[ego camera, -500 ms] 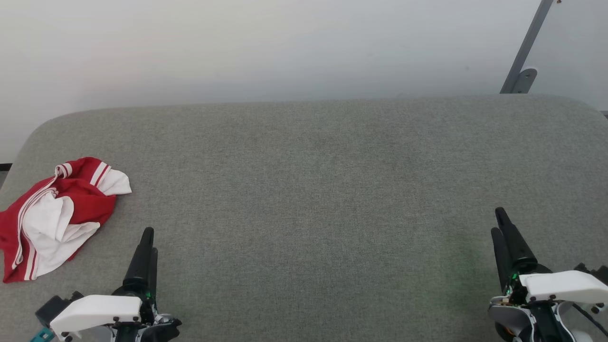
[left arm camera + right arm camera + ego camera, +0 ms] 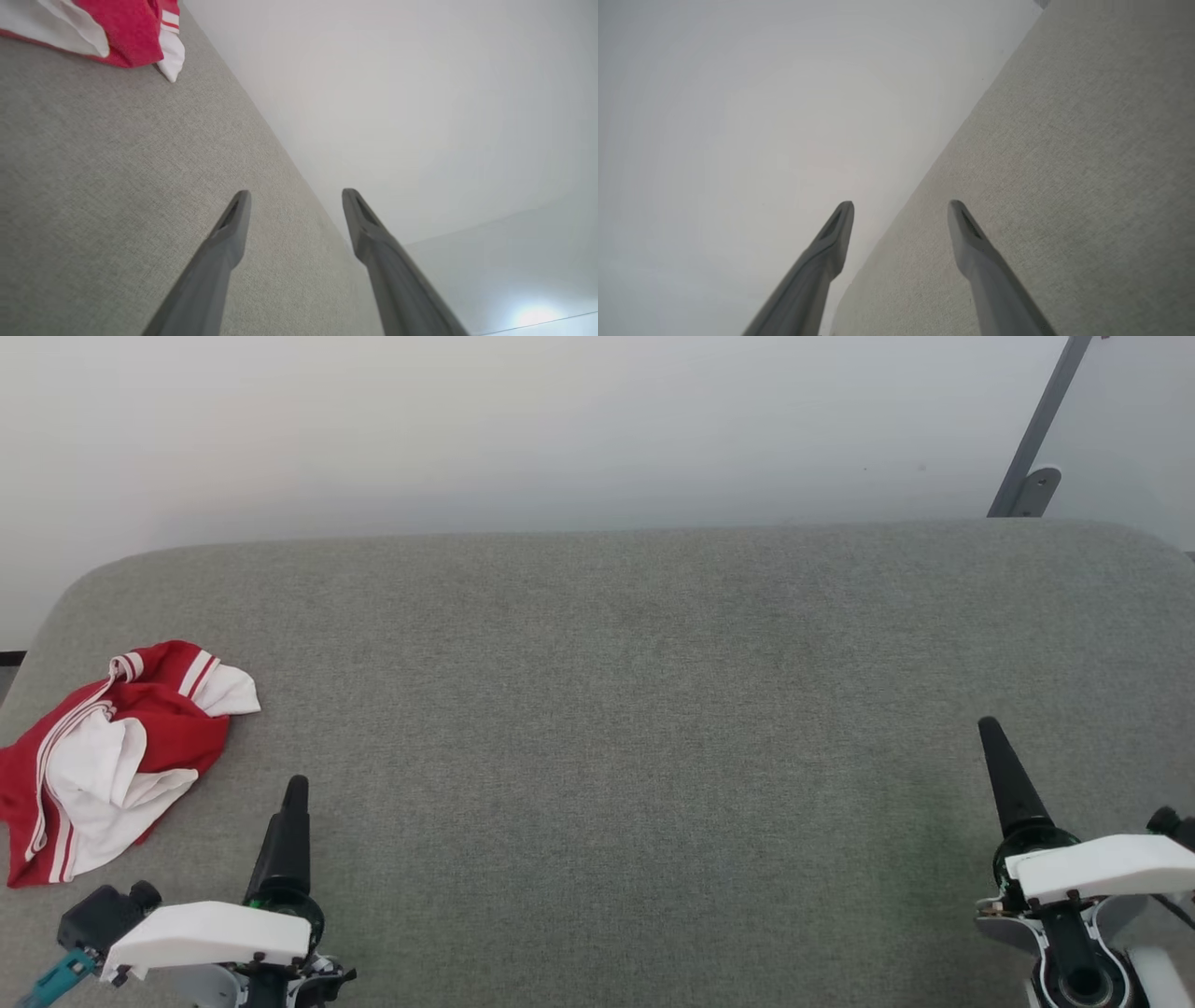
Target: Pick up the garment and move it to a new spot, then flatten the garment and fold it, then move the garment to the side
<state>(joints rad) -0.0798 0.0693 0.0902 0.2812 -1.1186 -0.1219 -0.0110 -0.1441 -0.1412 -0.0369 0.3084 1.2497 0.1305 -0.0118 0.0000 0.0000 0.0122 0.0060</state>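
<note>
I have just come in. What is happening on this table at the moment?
A red and white shirt lies crumpled near the left edge of a grey padded table, and nothing holds it. The robot's left gripper and right gripper are both open and empty, at the near side of the table. The left one is closer to the shirt. The pick-up has not yet begun.

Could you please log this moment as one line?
phase: pre-grasp | garment: crumpled on grey surface, far left, untouched | left gripper: open, empty | right gripper: open, empty
</note>
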